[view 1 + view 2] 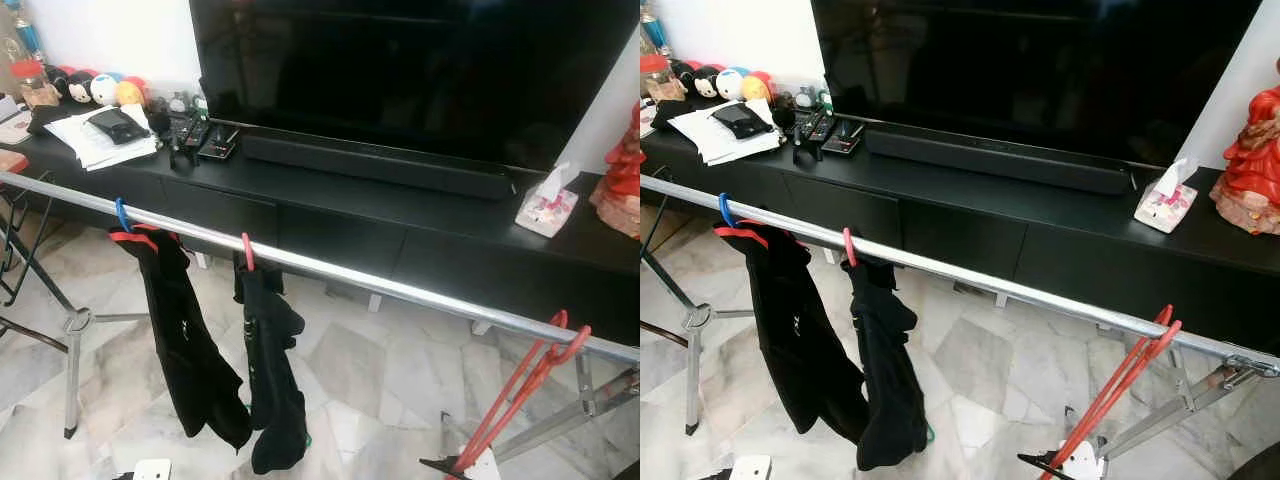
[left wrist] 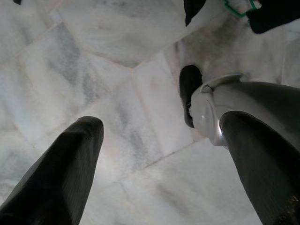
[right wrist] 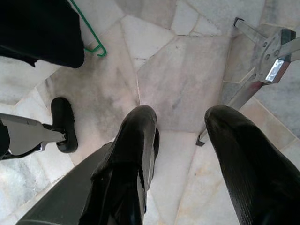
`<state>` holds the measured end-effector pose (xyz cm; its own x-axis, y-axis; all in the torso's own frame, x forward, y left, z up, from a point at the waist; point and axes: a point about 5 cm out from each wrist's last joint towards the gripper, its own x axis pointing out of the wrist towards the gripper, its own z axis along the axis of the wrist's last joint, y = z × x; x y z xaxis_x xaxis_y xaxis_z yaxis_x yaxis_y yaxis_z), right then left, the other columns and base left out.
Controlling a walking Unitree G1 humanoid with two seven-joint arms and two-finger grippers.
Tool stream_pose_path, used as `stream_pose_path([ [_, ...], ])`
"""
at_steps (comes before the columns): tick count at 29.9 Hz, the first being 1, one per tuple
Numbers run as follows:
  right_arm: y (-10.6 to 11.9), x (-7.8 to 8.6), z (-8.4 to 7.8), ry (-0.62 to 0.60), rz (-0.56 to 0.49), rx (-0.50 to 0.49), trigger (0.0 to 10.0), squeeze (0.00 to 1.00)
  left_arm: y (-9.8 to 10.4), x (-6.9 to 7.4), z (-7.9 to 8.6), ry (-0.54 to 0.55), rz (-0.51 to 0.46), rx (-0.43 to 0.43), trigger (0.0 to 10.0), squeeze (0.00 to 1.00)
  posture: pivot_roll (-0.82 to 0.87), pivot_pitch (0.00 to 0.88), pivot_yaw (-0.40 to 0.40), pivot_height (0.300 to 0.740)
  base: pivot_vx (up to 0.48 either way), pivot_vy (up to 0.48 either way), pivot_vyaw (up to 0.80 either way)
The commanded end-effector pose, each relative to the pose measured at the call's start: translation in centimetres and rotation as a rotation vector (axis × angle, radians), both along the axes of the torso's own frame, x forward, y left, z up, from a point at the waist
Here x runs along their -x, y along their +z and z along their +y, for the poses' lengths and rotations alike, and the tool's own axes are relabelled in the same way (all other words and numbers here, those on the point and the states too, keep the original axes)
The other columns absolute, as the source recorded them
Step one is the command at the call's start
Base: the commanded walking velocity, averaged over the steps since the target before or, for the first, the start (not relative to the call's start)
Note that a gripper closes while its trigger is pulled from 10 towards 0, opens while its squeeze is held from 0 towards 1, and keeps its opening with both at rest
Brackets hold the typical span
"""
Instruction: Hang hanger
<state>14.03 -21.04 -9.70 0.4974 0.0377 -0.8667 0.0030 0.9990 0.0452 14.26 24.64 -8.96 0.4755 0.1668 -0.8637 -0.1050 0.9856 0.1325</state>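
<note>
Across my view: silver rail (image 1: 330, 268), carrying a blue hanger (image 1: 121, 214) and pink hanger (image 1: 247, 251) with black garments (image 1: 190, 340), plus a red hanger (image 1: 530, 380) hooked near its right end. Below, over marble floor (image 2: 117, 93): my left gripper (image 2: 159, 140) and right gripper (image 3: 180, 126), fingers apart, both empty.
</note>
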Motion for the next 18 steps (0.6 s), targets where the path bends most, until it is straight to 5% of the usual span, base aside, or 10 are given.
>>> stream_pose_path([
  [1, 0.0, 0.1, -0.2, 0.009, 0.005, 0.008, 10.0, 0.00, 0.3, -0.2, 0.9, -0.003, 0.007, -0.010, 10.0, 0.00, -0.10, 0.000, -0.046, 0.740, 0.000, 0.000, 0.00],
  [9, 0.2, -0.4, -0.3, 0.009, -0.001, 0.012, 10.0, 0.00, 0.6, -0.6, 1.2, 0.004, 0.000, -0.012, 10.0, 0.00, -0.10, 0.000, -0.044, 0.740, 0.000, 0.000, 0.00],
  [18, 0.2, -0.4, -0.3, 0.004, -0.005, 0.016, 10.0, 0.00, -0.5, -1.1, -3.7, -0.021, -0.004, 0.037, 10.0, 0.00, -0.10, 0.000, -0.041, 0.740, 0.000, 0.000, 0.00],
])
